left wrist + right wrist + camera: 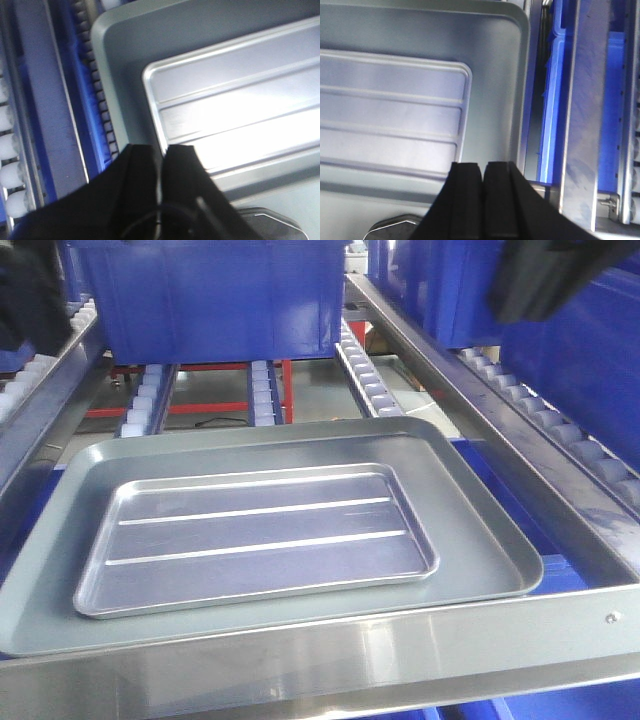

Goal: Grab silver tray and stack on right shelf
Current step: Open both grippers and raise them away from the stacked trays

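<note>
Silver tray (255, 540) lies flat inside the grey tray (480, 510), ribs up and a little left of centre, with grey showing on every side. Both rest on the right shelf (520, 440), just behind its steel front bar (400, 650). Beyond them the blue roller tracks (262, 390) run to the blue bins (210, 300) at the far end. The left gripper (164, 150) hangs over the left end of the trays and the right gripper (482, 167) over the right end. Each has its pads pressed together on nothing, and neither touches a tray. With the tray nested on the shelf and both claws empty, the grab and the stacking look done. At most, the arms need to draw clear.
</note>
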You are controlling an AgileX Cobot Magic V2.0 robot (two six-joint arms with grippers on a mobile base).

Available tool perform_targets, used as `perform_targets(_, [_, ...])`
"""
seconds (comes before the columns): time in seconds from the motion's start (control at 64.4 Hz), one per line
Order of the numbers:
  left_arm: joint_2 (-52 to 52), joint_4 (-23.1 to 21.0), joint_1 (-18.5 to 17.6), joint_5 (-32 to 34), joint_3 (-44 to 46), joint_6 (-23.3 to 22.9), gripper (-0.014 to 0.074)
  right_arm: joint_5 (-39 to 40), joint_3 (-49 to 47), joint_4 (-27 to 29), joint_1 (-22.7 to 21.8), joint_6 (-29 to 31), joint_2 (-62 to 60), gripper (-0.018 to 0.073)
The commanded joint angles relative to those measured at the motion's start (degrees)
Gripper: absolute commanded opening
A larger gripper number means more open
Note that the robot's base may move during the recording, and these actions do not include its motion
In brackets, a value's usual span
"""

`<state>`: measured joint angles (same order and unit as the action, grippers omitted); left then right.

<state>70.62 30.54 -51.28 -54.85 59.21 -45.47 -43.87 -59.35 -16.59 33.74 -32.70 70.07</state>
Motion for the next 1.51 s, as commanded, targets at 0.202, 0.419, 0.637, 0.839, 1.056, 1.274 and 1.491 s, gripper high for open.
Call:
perform_targets(0.202, [-9.5, 3.8, -4.4, 18.2, -12.2, -0.1, -0.0099, 20.3, 19.9, -4.2, -0.1, 0.4, -16.8, 0.0053])
perform_targets(0.419, [-10.1, 3.8, -4.4, 22.5, -15.3, -0.1, -0.0099, 29.1, 28.7, -5.5, -0.1, 0.4, -23.7, 0.0052])
perform_targets(0.637, [-10.1, 3.8, -4.4, 22.4, -15.3, -0.1, -0.0099, 29.0, 28.7, -5.5, -0.1, 0.4, -23.8, 0.0052])
perform_targets(0.839, [-10.1, 3.8, -4.4, 22.4, -15.3, -0.1, -0.0099, 29.0, 28.7, -5.5, -0.1, 0.4, -23.7, 0.0052])
perform_targets(1.056, [-10.1, 3.8, -4.4, 22.4, -15.3, -0.1, -0.0099, 29.0, 28.7, -5.5, -0.1, 0.4, -23.7, 0.0052])
perform_targets(1.274, [-12.1, -11.6, -4.4, 26.3, -15.6, 13.4, -0.0099, 29.0, 28.7, -5.5, -0.1, 0.4, -23.7, 0.0052])
perform_targets(1.491, [-24.8, -31.0, 0.9, 36.9, -23.3, 44.1, -0.0099, 29.0, 28.7, -5.5, -0.1, 0.4, -23.7, 0.0052])
